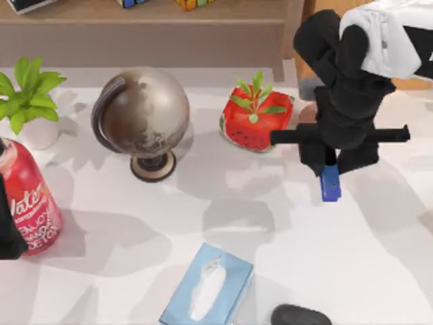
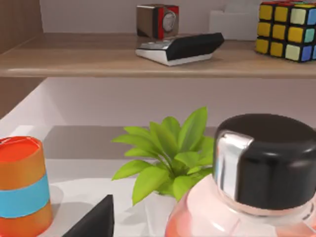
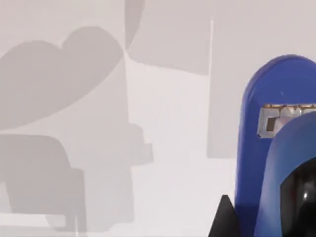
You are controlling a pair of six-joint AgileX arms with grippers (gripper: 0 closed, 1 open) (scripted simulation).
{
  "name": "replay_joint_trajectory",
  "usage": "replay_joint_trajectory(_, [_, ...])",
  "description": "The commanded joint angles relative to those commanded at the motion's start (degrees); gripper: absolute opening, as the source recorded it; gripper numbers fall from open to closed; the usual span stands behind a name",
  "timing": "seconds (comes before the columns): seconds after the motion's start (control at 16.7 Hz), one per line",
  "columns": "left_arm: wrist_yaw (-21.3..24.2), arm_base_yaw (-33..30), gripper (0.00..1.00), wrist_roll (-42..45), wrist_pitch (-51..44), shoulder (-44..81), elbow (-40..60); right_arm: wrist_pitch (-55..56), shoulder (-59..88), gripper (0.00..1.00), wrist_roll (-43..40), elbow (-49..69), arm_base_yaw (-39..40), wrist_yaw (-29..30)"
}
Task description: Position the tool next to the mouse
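Bright blue stapler-like tool (image 3: 276, 148) stands at the right edge of our right wrist view, clamped in our right gripper (image 1: 329, 177), held above the white table (image 1: 379, 257), right of the red watermelon-shaped planter (image 1: 257, 122). Small black rounded mouse (image 1: 301, 315) lies well apart, below. Left arm parked; grip unclear.

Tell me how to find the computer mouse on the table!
Look at the white table from above and find the light-blue tissue box at the near edge. Just right of it sits the mouse: small, black, low and rounded, unlike the box.
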Motion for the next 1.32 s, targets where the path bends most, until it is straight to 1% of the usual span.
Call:
replay_joint_trajectory(0.18, [0.00, 0.00, 1.00, 0.00, 0.00, 0.00, 0.00, -0.67, 1.32, 0.00, 6.59, -0.54, 5.23, -0.83])
replay_joint_trajectory(0.36, [0.00, 0.00, 1.00, 0.00, 0.00, 0.00, 0.00, -0.65, 1.24, 0.00, 8.58, -0.89, 7.55, -1.18])
replay_joint_trajectory(0.72, [0.00, 0.00, 1.00, 0.00, 0.00, 0.00, 0.00, -0.30, 1.22, 0.00, 8.89, -0.69, 7.09, -1.09])
replay_joint_trajectory(1.32, [0.00, 0.00, 1.00, 0.00, 0.00, 0.00, 0.00, 6.88, -0.65, 0.00, 11.88, -1.08, 3.63, 1.35])
